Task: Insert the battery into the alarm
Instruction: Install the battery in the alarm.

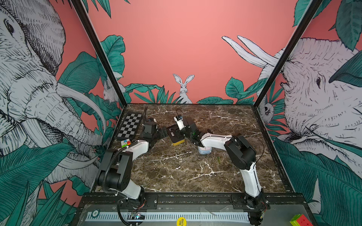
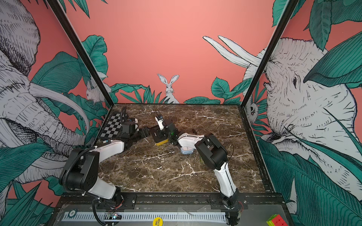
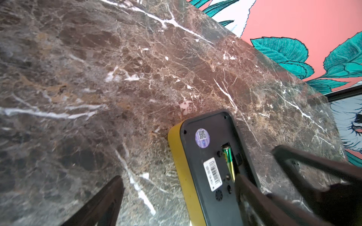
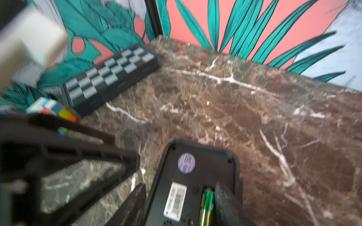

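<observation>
Presently, the battery (image 3: 228, 160) is seen lying lengthwise in the open compartment on the back of the alarm (image 3: 197, 154), green and gold. Whether it is fully seated cannot be told. The alarm is laid face down on the counter (image 1: 176, 172), black back up and yellow casing beneath, toward the far middle. A round purple sticker (image 3: 202, 137) and a white barcode label (image 3: 213, 174) are noted on the back, beside the compartment.

The right claw (image 4: 179, 187) is positioned over the alarm, released. Its fingers are spread, one finger (image 4: 225, 203) set just beside the battery, the other off the alarm's edge. The battery is not gripped.

The left claw (image 1: 163, 133) is spread wide with nothing held, close against the alarm's side. Contact cannot be told.

Further out, a chessboard (image 1: 129, 125) is seen at the counter's far left, with a colour cube (image 1: 125, 142) just beside it. A small pale-blue tub (image 1: 204, 150) is partly hidden under the right arm.
</observation>
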### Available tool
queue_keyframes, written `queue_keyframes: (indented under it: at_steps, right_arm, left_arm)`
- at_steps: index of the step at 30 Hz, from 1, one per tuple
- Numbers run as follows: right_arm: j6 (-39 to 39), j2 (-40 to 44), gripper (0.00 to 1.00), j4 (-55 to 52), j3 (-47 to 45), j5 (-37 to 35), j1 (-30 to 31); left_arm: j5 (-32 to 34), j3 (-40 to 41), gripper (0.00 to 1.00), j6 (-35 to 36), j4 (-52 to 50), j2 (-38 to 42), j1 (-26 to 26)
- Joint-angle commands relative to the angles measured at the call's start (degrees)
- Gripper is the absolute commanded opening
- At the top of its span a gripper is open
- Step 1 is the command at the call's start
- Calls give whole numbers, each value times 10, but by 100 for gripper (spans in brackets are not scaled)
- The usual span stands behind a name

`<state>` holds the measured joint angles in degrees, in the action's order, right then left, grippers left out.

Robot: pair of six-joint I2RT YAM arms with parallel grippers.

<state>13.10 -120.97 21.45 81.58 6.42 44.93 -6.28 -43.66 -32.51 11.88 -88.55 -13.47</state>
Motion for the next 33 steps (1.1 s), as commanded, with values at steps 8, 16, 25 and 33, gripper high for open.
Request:
queue_keyframes:
  at_steps: [8, 16, 25, 33]
  right_arm:
    - [-7, -12, 29, -285, 129, 66, -41]
    - [-12, -63, 20, -374, 203, 113, -43]
    - [-10, -101, 16, -422, 250, 133, -44]
    - [1, -130, 15, -430, 289, 122, -44]
  left_arm:
    - [-41, -24, 76, 1, -3, -38, -2]
    - [-69, -46, 55, -9, 12, -78, -3]
    - [-94, -77, 44, -13, 22, -122, -3]
    - [-97, -82, 37, -10, 16, -135, -3]
